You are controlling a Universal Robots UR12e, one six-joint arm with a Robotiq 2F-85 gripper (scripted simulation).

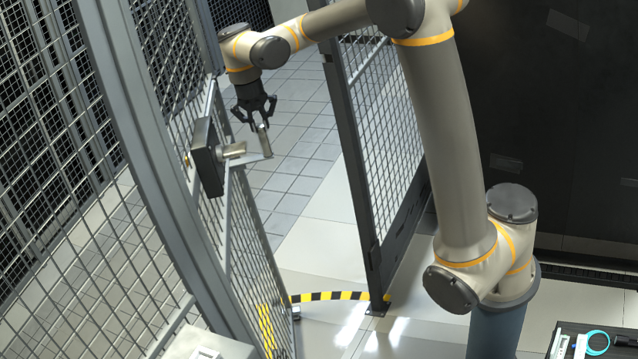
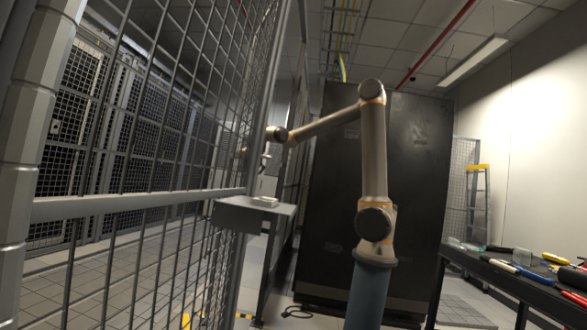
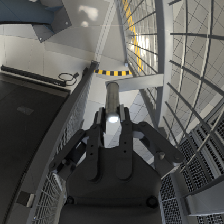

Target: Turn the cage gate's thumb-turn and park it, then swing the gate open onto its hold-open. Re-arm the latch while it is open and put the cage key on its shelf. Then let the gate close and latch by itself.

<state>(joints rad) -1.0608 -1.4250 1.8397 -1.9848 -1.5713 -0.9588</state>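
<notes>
A steel pull handle (image 1: 265,141) (image 3: 112,101), an upright metal cylinder, stands on a flat bracket (image 1: 246,159) (image 3: 135,83) that juts from the mesh cage gate (image 1: 232,196). Beside it on the gate sits the black latch box (image 1: 207,157) with a steel thumb-turn barrel (image 1: 231,150) pointing out over the bracket. The gate stands swung away from the dark gate post (image 1: 352,156) (image 3: 79,87). A grey shelf (image 2: 253,211) carrying a small pale tray (image 2: 264,201) sits outside the cage wall. My gripper (image 1: 258,126) (image 3: 112,117) reaches down from above and is closed around the top of the pull handle.
A tall black cabinet (image 2: 380,197) stands behind the arm's blue pedestal (image 2: 368,293). Server racks (image 2: 114,151) fill the cage behind the mesh. A yellow-black stripe (image 1: 332,295) (image 3: 113,72) marks the floor by the post. A workbench with tools (image 2: 527,270) stands at the right, with a small stepladder (image 2: 477,201) behind.
</notes>
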